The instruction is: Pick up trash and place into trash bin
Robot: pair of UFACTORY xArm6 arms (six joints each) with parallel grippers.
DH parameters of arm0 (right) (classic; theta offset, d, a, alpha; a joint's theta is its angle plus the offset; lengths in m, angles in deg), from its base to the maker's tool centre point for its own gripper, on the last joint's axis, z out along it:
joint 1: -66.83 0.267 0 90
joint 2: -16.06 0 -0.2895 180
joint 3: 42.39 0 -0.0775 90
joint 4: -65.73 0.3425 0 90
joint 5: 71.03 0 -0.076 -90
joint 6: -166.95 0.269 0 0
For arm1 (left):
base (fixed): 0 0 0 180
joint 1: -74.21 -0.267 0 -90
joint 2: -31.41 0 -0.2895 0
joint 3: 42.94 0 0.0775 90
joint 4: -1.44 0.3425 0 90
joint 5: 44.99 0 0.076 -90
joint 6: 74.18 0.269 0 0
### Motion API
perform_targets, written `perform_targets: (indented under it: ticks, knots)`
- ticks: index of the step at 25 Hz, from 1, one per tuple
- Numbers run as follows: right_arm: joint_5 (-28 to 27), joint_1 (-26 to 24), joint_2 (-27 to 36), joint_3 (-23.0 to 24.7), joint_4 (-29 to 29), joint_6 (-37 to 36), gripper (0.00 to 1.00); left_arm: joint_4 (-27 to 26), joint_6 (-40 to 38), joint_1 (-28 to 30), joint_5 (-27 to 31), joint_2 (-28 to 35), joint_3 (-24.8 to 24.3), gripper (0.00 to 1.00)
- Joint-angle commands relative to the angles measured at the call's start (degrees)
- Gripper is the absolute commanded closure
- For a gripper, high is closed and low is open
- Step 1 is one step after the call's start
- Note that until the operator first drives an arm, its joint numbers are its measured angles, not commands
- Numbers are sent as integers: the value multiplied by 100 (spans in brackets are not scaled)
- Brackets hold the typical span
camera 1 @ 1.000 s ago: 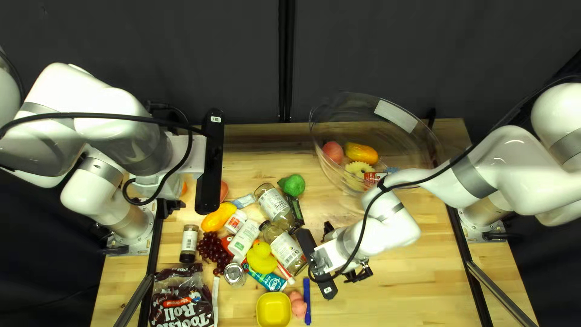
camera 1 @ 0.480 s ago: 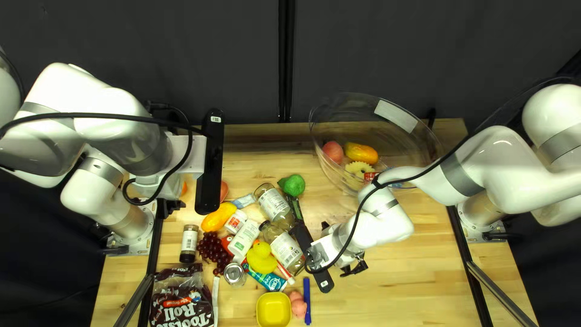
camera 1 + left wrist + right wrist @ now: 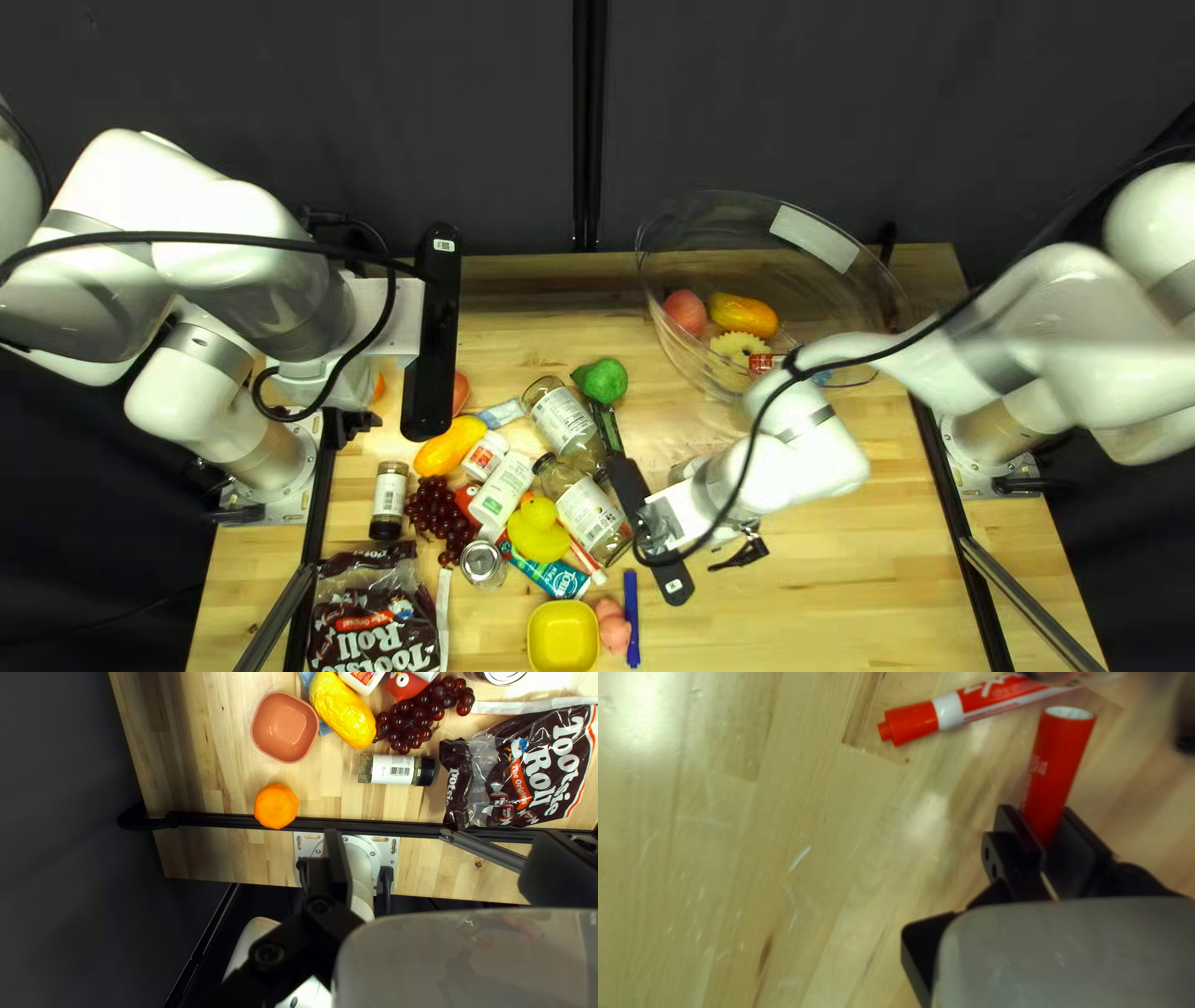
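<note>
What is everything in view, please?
Basin: 1, clear, far side
Fruits: 2, pinkish and yellow, in basin
Jars: 2, clear, mid-table
Bottles: 2, white, by jars
Duck: 1, yellow, by jars
Lump: 1, green, by jars
Shaker: 1, black-capped, left side
Grapes: 1 bunch, purple-red, by shaker
Mango: 1, yellow, by grapes
Bird: 1, red, by grapes
Bowls: 2, yellow and coral, apart
Orange: 1, orange, left side
Tube: 1, blue, by duck
Can: 1, silver, by duck
Object: 1, pink, by yellow bowl
Pen: 1, blue, by object
Bag: 1, brown, by shaker
Marker: 1, red-white, on table
Cylinder: 1, red, right jaws
Others: several, unclear, scattered
Arms: 2, white, both sides
Left gripper: 1, black, jaws open
Right gripper: 1, black, jaws on cylinder
</note>
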Motion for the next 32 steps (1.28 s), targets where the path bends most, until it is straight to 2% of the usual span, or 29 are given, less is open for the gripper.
perform_targets:
  ticks: [1, 3, 6, 12, 14, 15, 16, 17, 18, 19, 22, 27, 32]
  knots:
    - [-2099, 347, 1277, -334, -321, 876, 97, 0, 0, 0, 0, 0, 0, 0]
    - [-2730, 334, 1694, -386, -385, 1098, 97, 0, 0, 0, 0, 0, 0, 0]
    - [-3243, 169, 2083, -435, -429, 1259, 97, 0, 0, 0, 0, 0, 0, 0]
    - [-3575, -351, 2651, -163, -346, 1406, 93, 0, 0, 0, 0, 0, 0, 0]
    - [-3575, -597, 2673, -32, -280, 1391, 89, 0, 0, 0, 0, 0, 0, 0]
    - [-3545, -725, 2641, 19, -233, 1385, 84, 0, 0, 0, 0, 0, 0, 0]
    - [-3506, -812, 2609, 47, -205, 1380, 79, 0, 0, 0, 0, 0, 0, 0]
    - [-3483, -862, 2564, 42, -179, 1387, 67, 0, 0, 0, 0, 0, 0, 0]
    - [-3472, -882, 2536, 32, -164, 1395, 18, 0, 0, 0, 0, 0, 0, 0]
    - [-3472, -888, 2487, -1, -149, 1419, 0, 0, 0, 0, 0, 0, 0, 0]
    - [-3501, -812, 2404, -139, -140, 1462, 0, 0, 0, 0, 0, 0, 0, 0]
    - [-3432, -416, 2231, -477, -252, 1559, 0, 0, 0, 0, 0, 0, 0, 0]
    - [-2867, 32, 1680, -718, -414, 1720, 0, 0, 0, 0, 0, 0, 0, 0]
